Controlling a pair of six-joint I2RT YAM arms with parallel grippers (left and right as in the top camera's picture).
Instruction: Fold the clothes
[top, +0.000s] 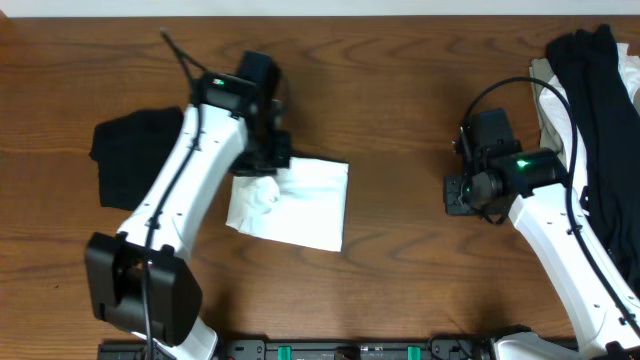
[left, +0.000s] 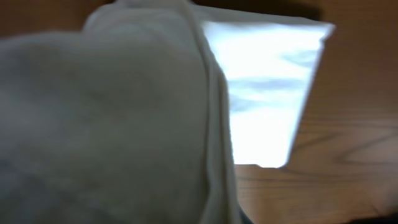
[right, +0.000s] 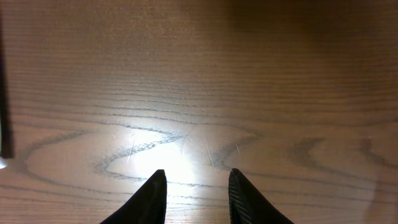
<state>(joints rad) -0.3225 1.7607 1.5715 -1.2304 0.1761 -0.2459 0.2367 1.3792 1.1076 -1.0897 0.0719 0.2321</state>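
The left gripper (top: 268, 160) is closed on what seems the bunched upper-left corner of the white shirt (top: 305, 205); cloth is filling its wrist view. The right gripper (right: 196, 180) is hovering narrowly parted and empty over the table (top: 400, 250). The shirt is lying mid-table, with a black garment (top: 125, 160) on its left and a dark pile (top: 600, 90) at the right edge.

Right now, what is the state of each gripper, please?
Left gripper: closed, holding the white T-shirt.
Right gripper: open, holding nothing.
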